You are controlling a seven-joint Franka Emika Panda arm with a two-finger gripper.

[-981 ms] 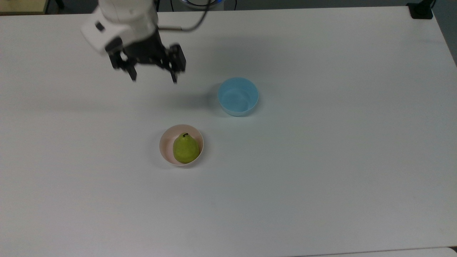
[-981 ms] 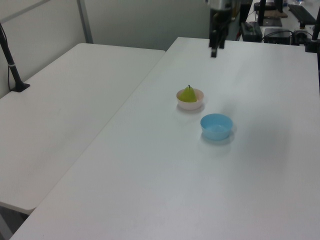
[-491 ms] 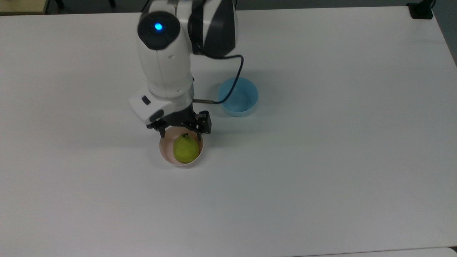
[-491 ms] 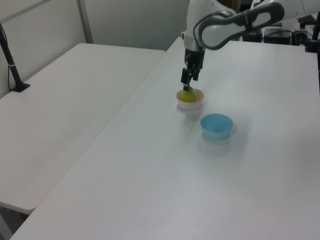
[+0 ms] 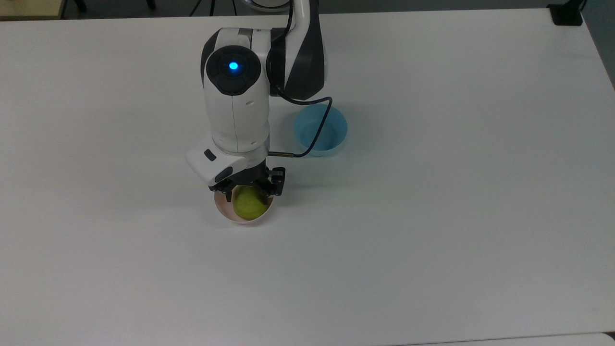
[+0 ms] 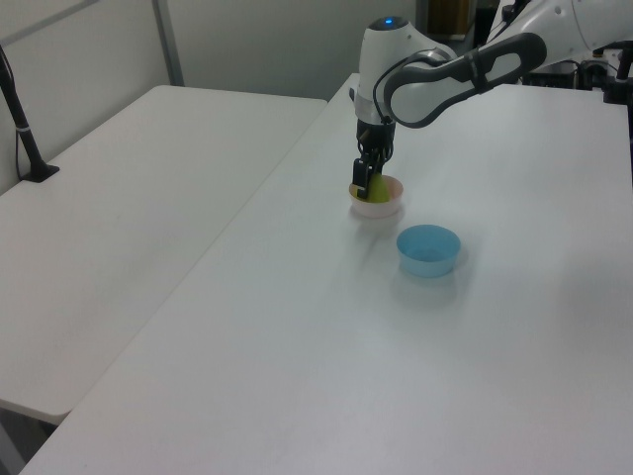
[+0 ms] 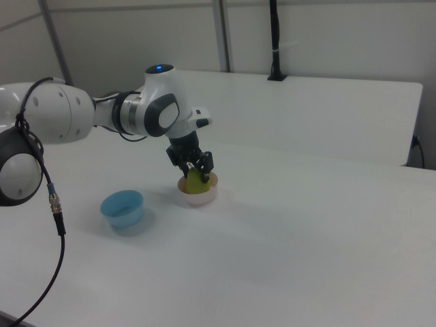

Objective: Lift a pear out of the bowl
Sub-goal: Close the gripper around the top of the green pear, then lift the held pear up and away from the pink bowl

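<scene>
The jaws of the black two-finger gripper (image 5: 247, 193) are standing apart and reaching down into the small round pale pink plastic bowl (image 5: 240, 216), one finger on either side of the upper part of the small yellow-green pear (image 5: 249, 205). Whether the fingers are already pressing on the fruit cannot be told. In the right view the gripper (image 7: 194, 165) is straddling the pear (image 7: 197, 182) from above, with the fruit's rounded body showing between and below the two fingers. In the left view the gripper (image 6: 366, 183) is hanging straight down over the bowl (image 6: 378, 203), covering much of the pear (image 6: 377, 188).

The pear is sitting inside the pink bowl (image 7: 199, 195), filling most of it, and the bowl is resting on the white desk (image 5: 432, 216).

Above the gripper, the white and grey robot arm (image 5: 238, 110) is standing nearly upright over the bowl, a blue light glowing on its round upper joint. A thin black cable (image 5: 312, 139) is looping from the wrist toward the top view's right.

A small round light blue plastic bowl (image 5: 326, 139) is sitting on the desk up and to the top view's right of the pink bowl, near it but apart. In the left view this blue bowl (image 6: 428, 249) is lying closer to the camera than the pink one; in the right view the blue bowl (image 7: 123, 208) is lying toward the right view's left of it.
</scene>
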